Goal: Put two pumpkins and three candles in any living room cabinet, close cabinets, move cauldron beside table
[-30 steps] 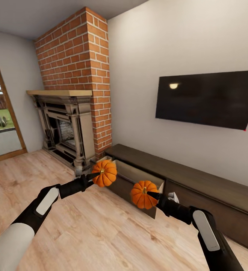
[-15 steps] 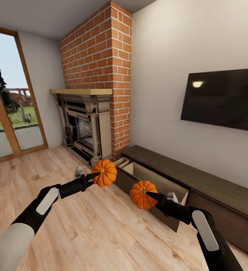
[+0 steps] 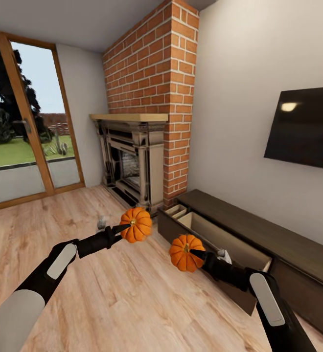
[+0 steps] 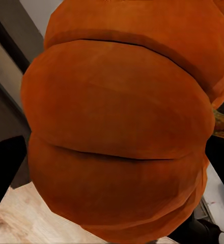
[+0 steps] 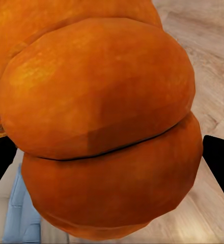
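I hold one bright orange pumpkin in each hand over the wood floor. My left gripper (image 3: 126, 226) is shut on the left pumpkin (image 3: 137, 225) (image 4: 122, 122). My right gripper (image 3: 195, 253) is shut on the right pumpkin (image 3: 183, 253) (image 5: 102, 127). The long, low, dark brown cabinet (image 3: 264, 230) runs along the right wall. Its left front (image 3: 215, 239) stands pulled out and open, just beyond and right of the right pumpkin. The cauldron and candles are out of view.
A brick chimney (image 3: 156, 83) with a fireplace (image 3: 132, 166) stands ahead beside the cabinet's left end. A black TV (image 3: 308, 127) hangs above the cabinet. A glass door (image 3: 19, 142) is at the left. A small grey part of my left gripper shows beside it.
The camera has swung left: fireplace, cabinet and TV slid right in the picture and more of the glass door shows. Both arms keep their pose, each still holding its pumpkin.
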{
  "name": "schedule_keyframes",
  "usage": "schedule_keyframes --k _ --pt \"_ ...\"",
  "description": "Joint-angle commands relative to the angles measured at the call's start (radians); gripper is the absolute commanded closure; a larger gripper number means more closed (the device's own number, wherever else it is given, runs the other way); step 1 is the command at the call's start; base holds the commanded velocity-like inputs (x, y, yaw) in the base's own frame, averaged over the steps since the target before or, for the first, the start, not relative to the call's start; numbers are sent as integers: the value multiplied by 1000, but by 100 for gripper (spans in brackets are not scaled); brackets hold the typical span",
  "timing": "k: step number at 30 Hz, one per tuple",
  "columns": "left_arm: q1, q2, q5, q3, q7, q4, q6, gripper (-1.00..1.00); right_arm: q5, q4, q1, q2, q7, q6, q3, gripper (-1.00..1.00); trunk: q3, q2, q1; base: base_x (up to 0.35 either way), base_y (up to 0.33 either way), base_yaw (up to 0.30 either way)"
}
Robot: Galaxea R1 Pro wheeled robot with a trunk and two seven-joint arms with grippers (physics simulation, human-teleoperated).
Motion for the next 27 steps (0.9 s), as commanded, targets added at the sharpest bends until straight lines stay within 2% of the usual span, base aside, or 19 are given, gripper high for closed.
schedule_keyframes --k 1,9,18,27 --pt "-1 1 18 -2 0 0 9 100 -7 -1 -1 0 10 6 -2 100 -2 -1 0 272 48 260" --pt "-1 1 18 -2 0 1 9 100 -8 -2 -1 2 11 4 -2 100 -6 -1 0 312 35 192" --pt "-1 0 19 0 -1 22 9 100 -13 -2 -1 1 11 4 -2 100 -6 -1 0 336 17 15" --pt "-1 1 19 0 -4 26 9 100 -19 -1 -1 1 11 4 -2 100 -8 -1 0 301 139 -54"
